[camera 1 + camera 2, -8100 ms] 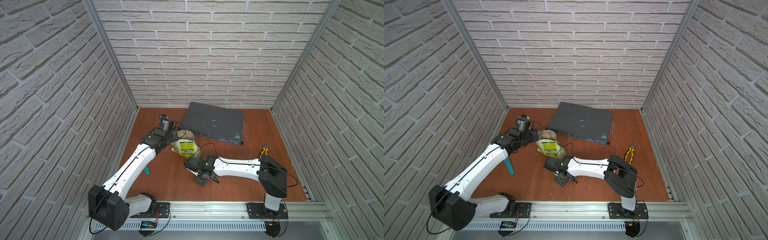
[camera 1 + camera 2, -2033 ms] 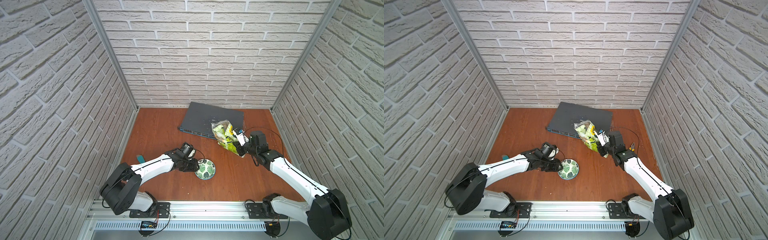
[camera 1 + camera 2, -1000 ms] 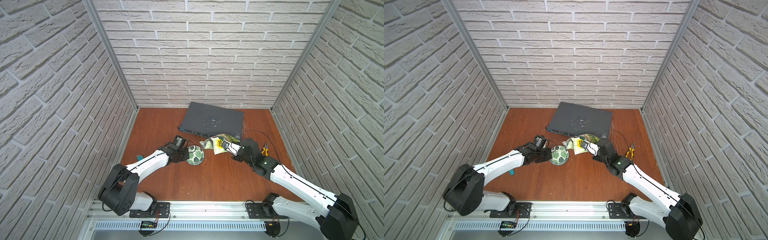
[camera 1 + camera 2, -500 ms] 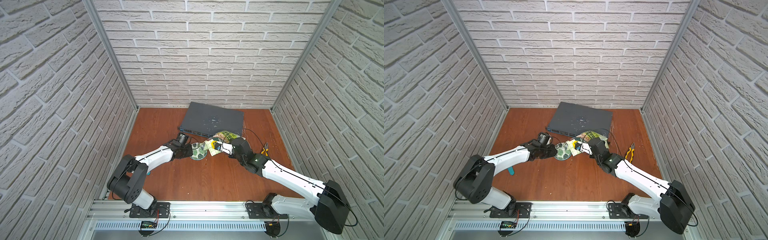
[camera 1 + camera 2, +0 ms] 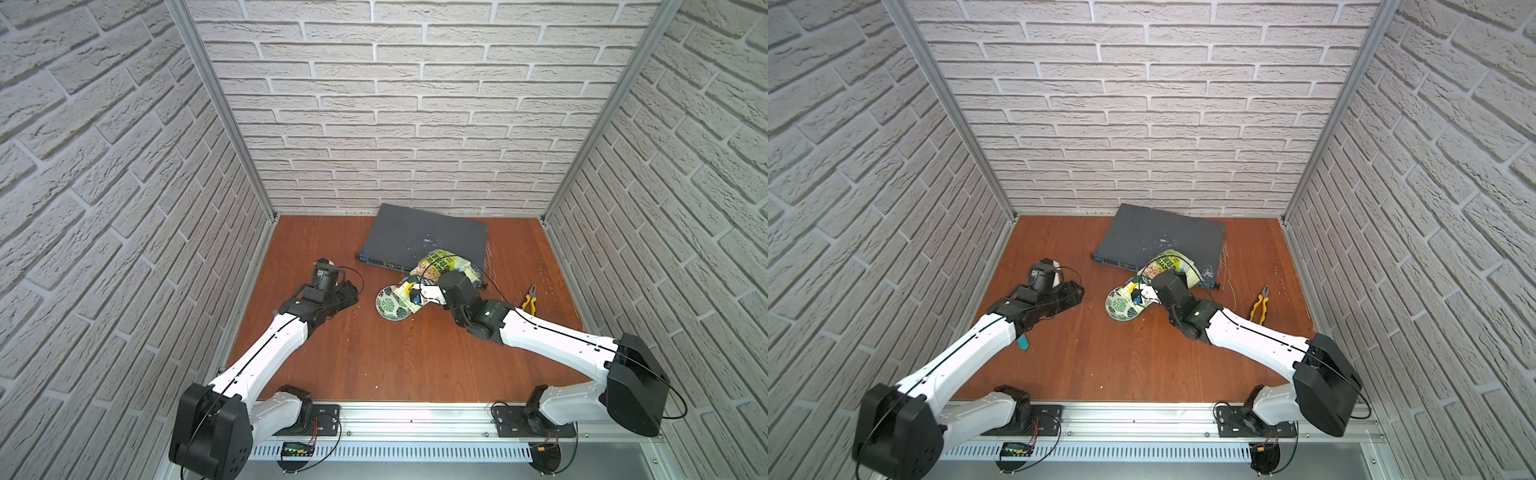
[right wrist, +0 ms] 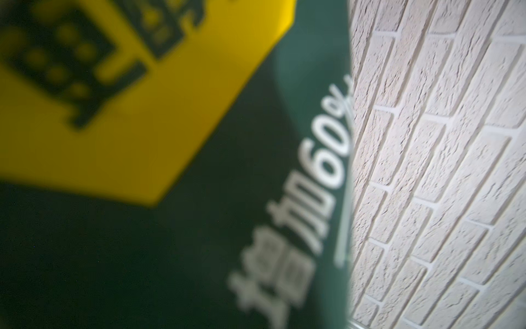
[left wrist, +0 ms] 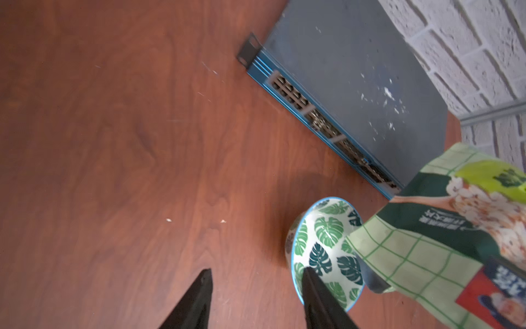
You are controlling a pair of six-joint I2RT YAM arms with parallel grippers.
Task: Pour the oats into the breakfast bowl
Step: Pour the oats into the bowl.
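Note:
The breakfast bowl (image 5: 390,305) (image 5: 1120,306) (image 7: 327,247), white with green leaves and a blue outside, sits upright at mid-table. My right gripper (image 5: 417,294) (image 5: 1142,296) is shut on the light green oats pouch (image 5: 441,265) (image 5: 1172,262) (image 7: 444,242), whose open end lies over the bowl's rim. No oats show in the bowl. The pouch (image 6: 170,171) fills the right wrist view and hides the jaws. My left gripper (image 5: 351,291) (image 5: 1076,291) (image 7: 256,284) stands open just left of the bowl with nothing in it.
A dark grey network switch (image 5: 424,243) (image 7: 355,85) lies at the back, right behind the pouch. Yellow-handled pliers (image 5: 530,297) lie to the right. A teal tool (image 5: 1022,341) lies under my left arm. Brick walls close three sides.
My left gripper has let go of the bowl, opened and drawn back to the left. My right gripper has brought the pouch's open end over the bowl's rim.

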